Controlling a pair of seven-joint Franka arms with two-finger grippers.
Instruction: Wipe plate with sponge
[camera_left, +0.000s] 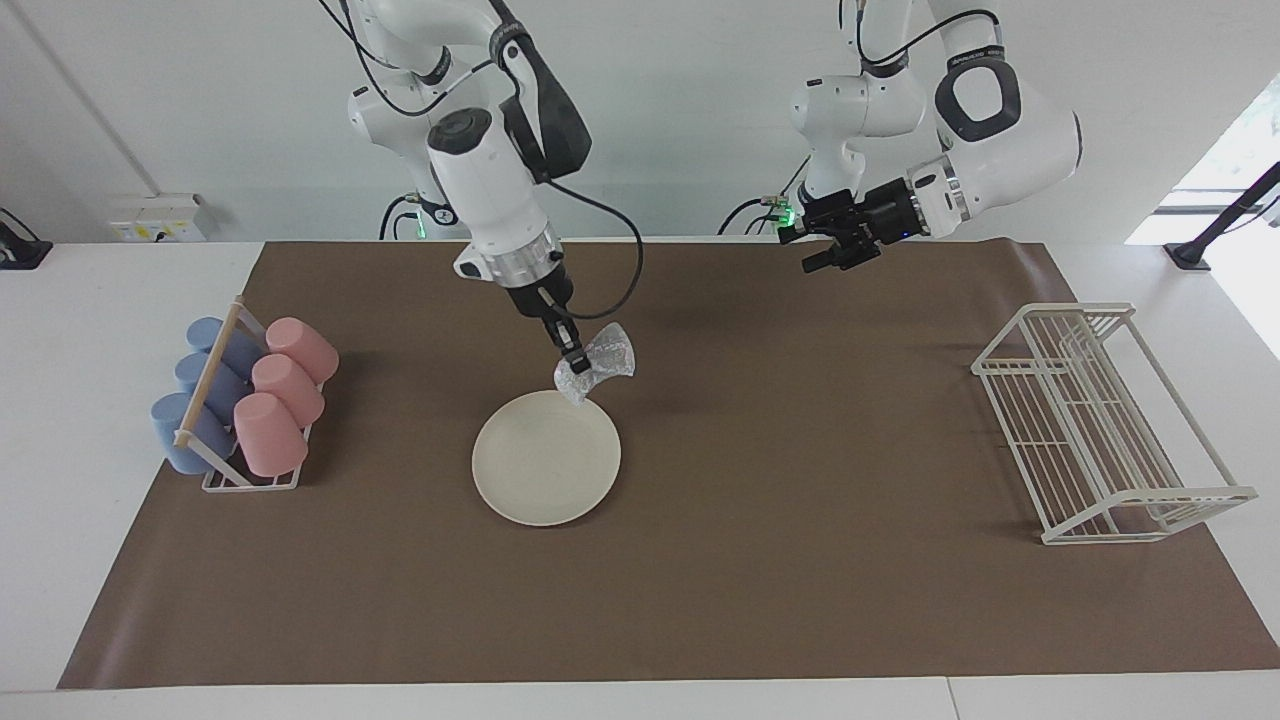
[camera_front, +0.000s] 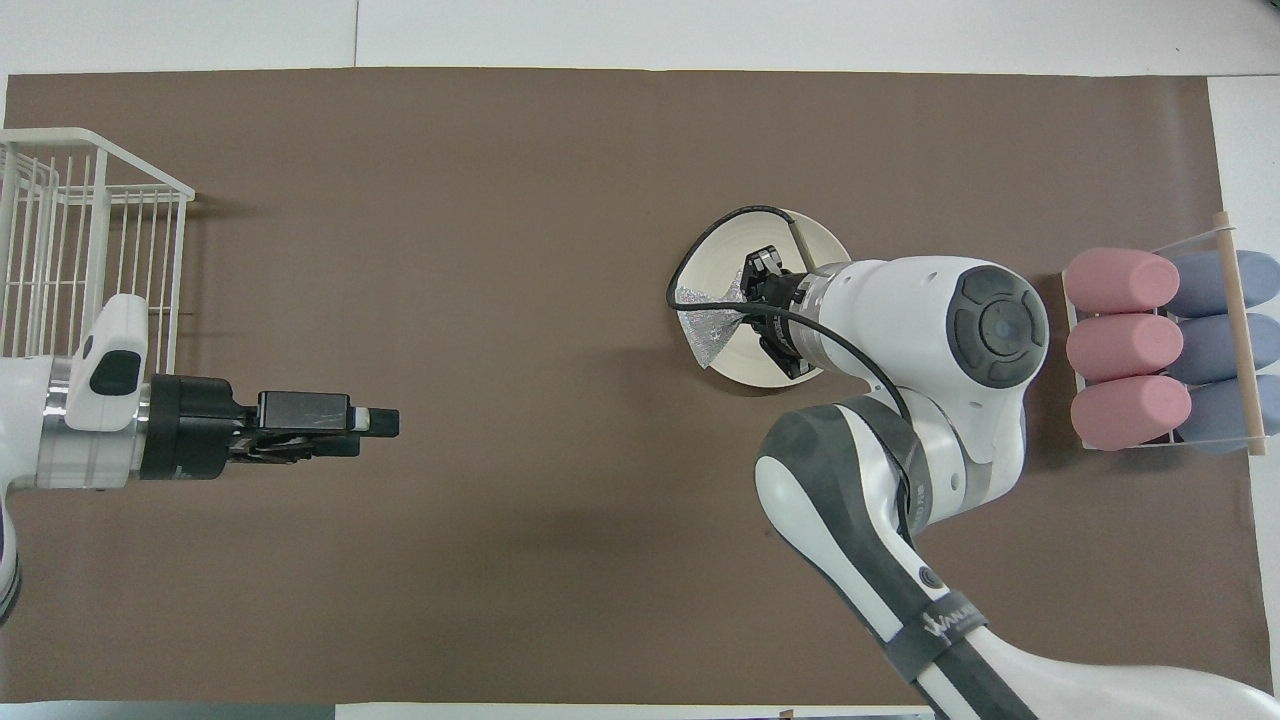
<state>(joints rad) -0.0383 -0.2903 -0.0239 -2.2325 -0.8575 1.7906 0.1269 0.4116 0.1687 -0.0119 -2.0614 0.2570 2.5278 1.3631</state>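
The cream-white plate (camera_left: 546, 460) lies on the brown mat near the middle of the table; the right arm partly covers it in the overhead view (camera_front: 735, 240). My right gripper (camera_left: 573, 362) (camera_front: 748, 305) is shut on the silvery crinkled sponge (camera_left: 603, 362) (camera_front: 707, 328) and holds it over the plate's rim on the white wire rack's side. The sponge's lower end reaches that rim; I cannot tell whether it touches. My left gripper (camera_left: 815, 262) (camera_front: 385, 422) moves in the air over the mat at the left arm's end, holding nothing.
A rack of pink and blue cups (camera_left: 245, 400) (camera_front: 1160, 350) stands at the right arm's end of the mat. A white wire rack (camera_left: 1100, 430) (camera_front: 90, 240) stands at the left arm's end. The right arm's cable (camera_front: 700, 250) loops over the plate.
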